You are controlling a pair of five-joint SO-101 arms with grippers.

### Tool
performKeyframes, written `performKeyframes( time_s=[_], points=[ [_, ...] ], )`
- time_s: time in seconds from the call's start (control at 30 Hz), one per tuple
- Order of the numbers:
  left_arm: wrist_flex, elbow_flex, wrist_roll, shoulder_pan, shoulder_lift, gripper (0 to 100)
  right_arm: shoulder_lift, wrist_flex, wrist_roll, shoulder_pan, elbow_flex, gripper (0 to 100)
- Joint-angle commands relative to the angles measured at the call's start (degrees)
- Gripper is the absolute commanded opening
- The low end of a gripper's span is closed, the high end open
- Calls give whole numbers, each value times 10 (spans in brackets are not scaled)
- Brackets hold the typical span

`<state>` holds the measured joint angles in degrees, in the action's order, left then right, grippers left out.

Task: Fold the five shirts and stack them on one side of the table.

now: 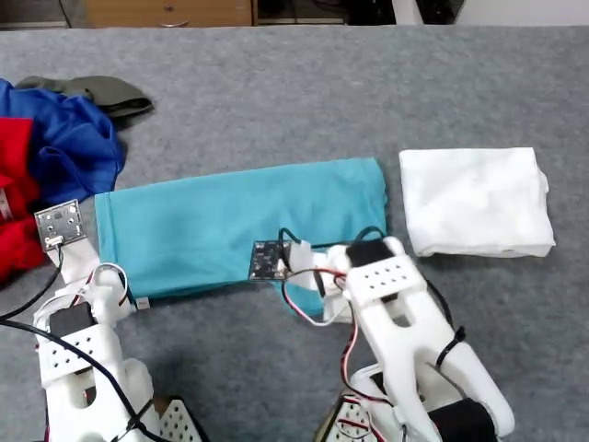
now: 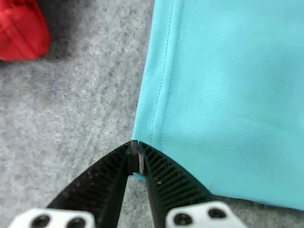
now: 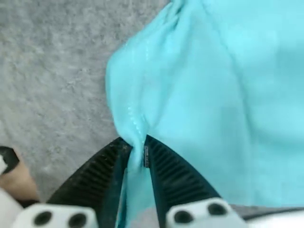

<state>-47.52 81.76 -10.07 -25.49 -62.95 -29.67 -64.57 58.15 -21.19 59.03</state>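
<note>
A teal shirt (image 1: 241, 224) lies folded into a long strip across the middle of the grey table. My left gripper (image 2: 137, 159) is shut on its near left corner (image 2: 142, 142), seen in the high view at the strip's lower left (image 1: 129, 296). My right gripper (image 3: 142, 151) is shut on a bunched fold of the teal shirt (image 3: 199, 95) at the strip's near edge, under the right arm (image 1: 386, 276). A folded white shirt (image 1: 477, 201) rests at the right. Red (image 1: 14, 198), blue (image 1: 69, 138) and olive (image 1: 106, 92) shirts lie heaped at the far left.
The grey felt table (image 1: 276, 92) stretches bare behind the teal shirt. A red shirt (image 2: 21, 28) lies close to the left gripper. Wooden furniture (image 1: 166, 11) stands beyond the table's far edge. Both arm bases fill the near edge.
</note>
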Motion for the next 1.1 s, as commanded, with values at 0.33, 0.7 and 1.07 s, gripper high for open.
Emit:
performKeyframes(
  time_s=[0.33, 0.7, 1.07],
  points=[
    [10, -4, 0, -2, -4, 21, 208, -97, 112, 14, -296, 2],
    [10, -3, -1, 7, -4, 21, 385, -175, 157, 11, -566, 2],
    [11, -1, -20, 21, -3, 21, 526, -180, 135, 13, -723, 2]
  ],
)
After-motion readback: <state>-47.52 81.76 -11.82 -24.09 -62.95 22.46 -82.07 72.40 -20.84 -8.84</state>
